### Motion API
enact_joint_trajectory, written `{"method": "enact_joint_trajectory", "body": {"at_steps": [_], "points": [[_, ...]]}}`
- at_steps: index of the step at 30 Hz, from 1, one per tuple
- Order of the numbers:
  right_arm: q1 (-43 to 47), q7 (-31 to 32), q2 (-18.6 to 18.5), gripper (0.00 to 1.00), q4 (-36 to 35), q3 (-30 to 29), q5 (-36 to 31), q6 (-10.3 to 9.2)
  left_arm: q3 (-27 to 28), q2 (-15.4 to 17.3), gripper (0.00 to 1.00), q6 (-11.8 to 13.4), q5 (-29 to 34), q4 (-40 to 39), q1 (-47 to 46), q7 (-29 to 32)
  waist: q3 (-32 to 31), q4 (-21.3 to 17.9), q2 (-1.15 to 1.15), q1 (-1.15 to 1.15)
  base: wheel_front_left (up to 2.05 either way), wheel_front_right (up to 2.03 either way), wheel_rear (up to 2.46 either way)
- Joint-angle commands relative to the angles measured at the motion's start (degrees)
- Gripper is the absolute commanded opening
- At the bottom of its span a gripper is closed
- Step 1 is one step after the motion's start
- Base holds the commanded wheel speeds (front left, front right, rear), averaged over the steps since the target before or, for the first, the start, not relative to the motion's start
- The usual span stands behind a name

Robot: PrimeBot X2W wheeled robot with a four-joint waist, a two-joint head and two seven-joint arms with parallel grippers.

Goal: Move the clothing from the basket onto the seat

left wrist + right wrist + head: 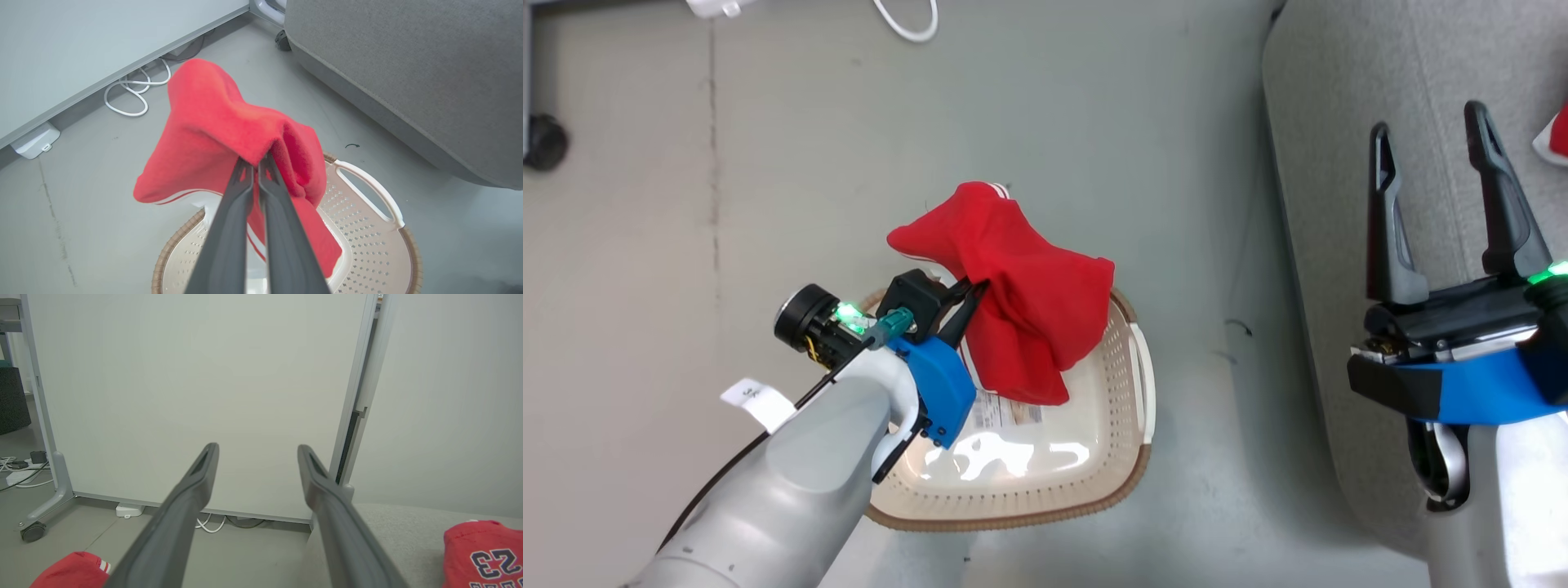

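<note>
The red garment (1021, 302) pinched in my left gripper (968, 298) is soft and light, I judge. It folds over itself and droops in loose lobes, so it will sag and swing rather than hold a shape. My left jaws are closed on a bunched fold near its middle, the fingers almost meeting with only cloth between them. A thick gather like this should hold better than a thin hem would.

The cloth is plain bright red, with white stripes along one edge at its upper tip and another striped edge lower down. It hangs over the basket (1131, 384), mostly above the rim. Its lowest lobe dangles inside, near a printed label (1013, 415) on the bottom; I cannot tell whether it touches.

The cream basket stands on the grey floor (768, 163), near the seat (1339, 122) on my right but apart from it. My right gripper (1429, 131) hovers over that grey cushion, jaws wide apart and holding nothing. A second red garment (482, 551), printed 23, lies on the seat beyond it.
</note>
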Motion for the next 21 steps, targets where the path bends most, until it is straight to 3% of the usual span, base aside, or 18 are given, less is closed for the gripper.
{"method": "enact_joint_trajectory", "body": {"at_steps": [1,14,21], "points": [[0.86,-0.2,0.02,1.0,0.28,-0.12,0.12,0.03,0.84,0.39,0.0,0.44,0.6,-0.63,0.77,-0.28,-1.98,0.69,0.0,0.01,0.0,0.0,0.0],[5.66,-0.19,0.02,1.0,2.95,-1.16,1.23,0.03,14.18,1.15,0.0,0.73,6.94,-11.93,5.94,-0.28,-12.24,1.92,0.0,0.01,0.0,0.0,0.0],[7.84,-0.19,0.02,1.0,4.3,-1.11,2.15,0.03,18.05,1.11,0.0,0.2,10.02,-16.26,7.11,-0.28,-16.57,1.85,0.0,0.01,0.0,0.0,0.0]]}}
